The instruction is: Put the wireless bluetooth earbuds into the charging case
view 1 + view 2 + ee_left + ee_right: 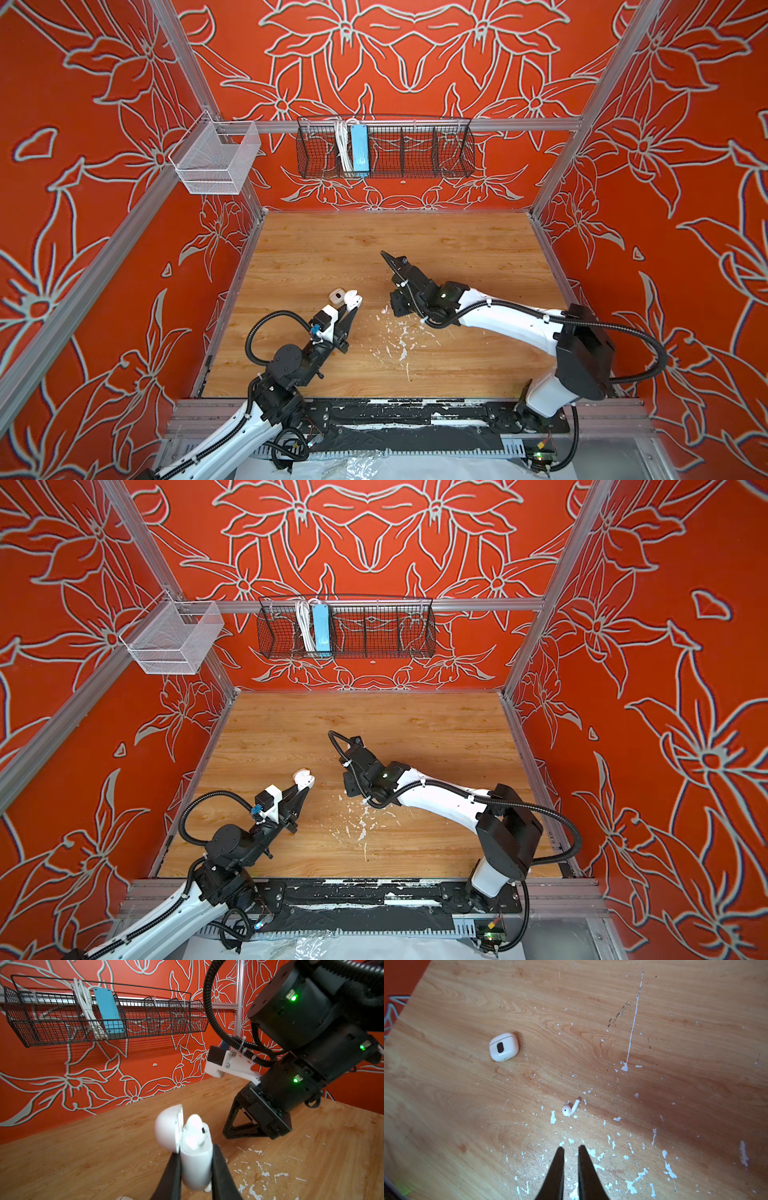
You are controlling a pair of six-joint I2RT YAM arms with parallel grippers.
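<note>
The wooden table (pixel 457 249) fills the floor of the red flower-patterned enclosure, and its near half is flecked with white paint. On the back wall hangs a black wire basket (pixel 453 153) holding a blue power strip (pixel 359 151). A white mesh basket (pixel 212 166) hangs at the left rail.

The left gripper (pixel 350 311) clamps the charging case (pixel 196 1167) by its body, above the table, with the lid (pixel 168 1128) swung open. One earbud (pixel 195 1132) sits in the case. The right gripper (pixel 571 1148) hovers over the table with its jaws drawn almost together, holding nothing.

A second case (pixel 504 1046), closed and bearing a black oval, lies on the wood. The loose earbud (pixel 569 1108) lies on the table among the flecks, apart from both cases.

The red marks on the right arm's white bracket (pixel 239 1061) are too small to read.
</note>
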